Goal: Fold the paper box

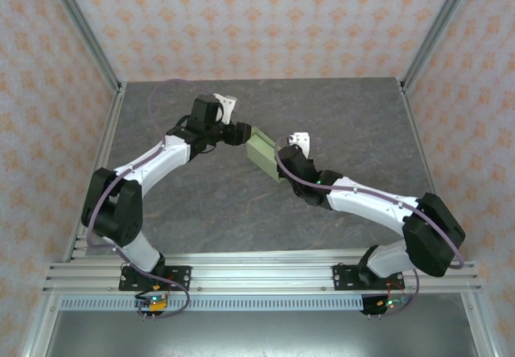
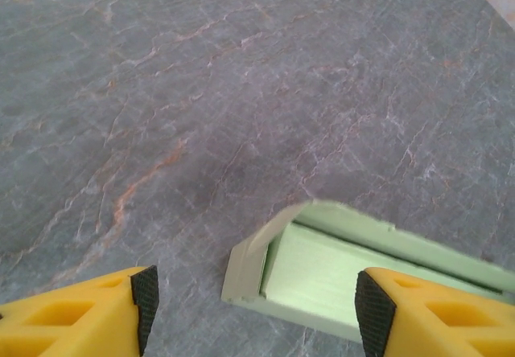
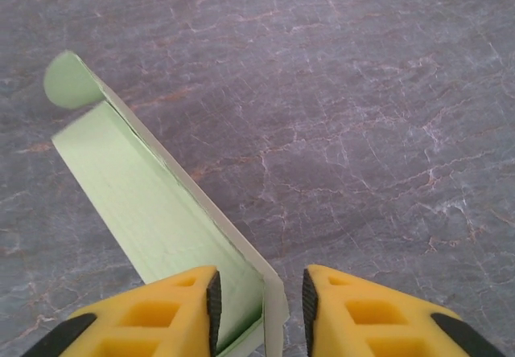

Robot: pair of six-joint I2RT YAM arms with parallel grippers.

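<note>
The paper box (image 1: 261, 154) is pale green card, folded into a long shallow shape, and rests mid-table between both grippers. In the left wrist view the paper box (image 2: 338, 276) lies with its end flap half raised. My left gripper (image 2: 257, 317) is open wide around that end, its left pad well clear of the card. In the right wrist view the paper box (image 3: 145, 196) runs away from me, with a rounded tab at its far end. My right gripper (image 3: 259, 313) straddles the near side wall, slightly open, with a gap on the right pad's side. From above, the left gripper (image 1: 241, 135) and right gripper (image 1: 282, 166) face each other across the box.
The grey marbled table top (image 1: 346, 124) stretches around the box on all sides. Aluminium frame posts (image 1: 88, 35) and patterned walls enclose it at the back and sides. The mounting rail (image 1: 257, 272) with both arm bases runs along the near edge.
</note>
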